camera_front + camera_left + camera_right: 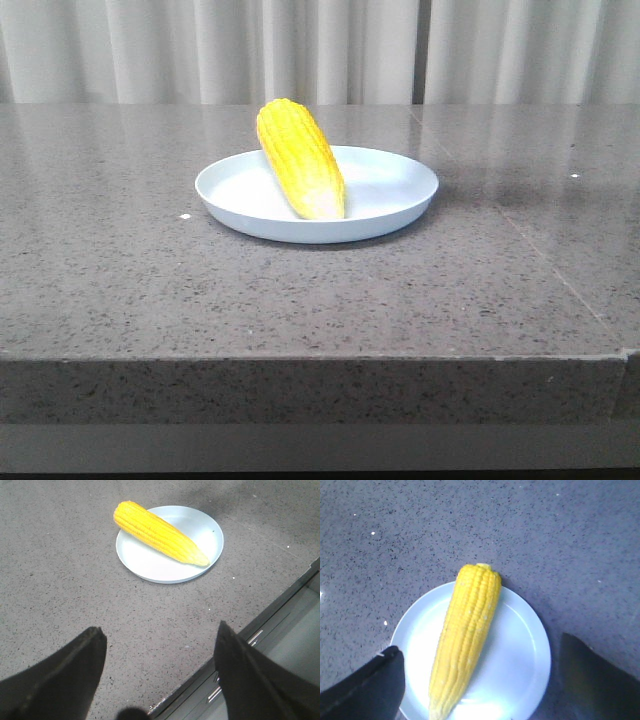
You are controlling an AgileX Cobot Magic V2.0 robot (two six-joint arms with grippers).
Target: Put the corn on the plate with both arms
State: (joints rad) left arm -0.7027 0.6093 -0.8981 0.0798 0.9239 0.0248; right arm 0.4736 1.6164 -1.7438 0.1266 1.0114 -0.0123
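- Grey speckled stone surface (120,290), pale curtains (320,50) behind.
- One corn (300,158), one plate (400,205). Corn lies slanted on the plate, fat end propped over the far rim, pale tip down inside.
- Left pincer (160,645) hangs part open, empty, over the near edge.
- Right pincer (482,665) gapes open right above the plate, holding nothing.

A staged test room: speckled grey stone counter (300,300) before pleated white curtains (320,50)
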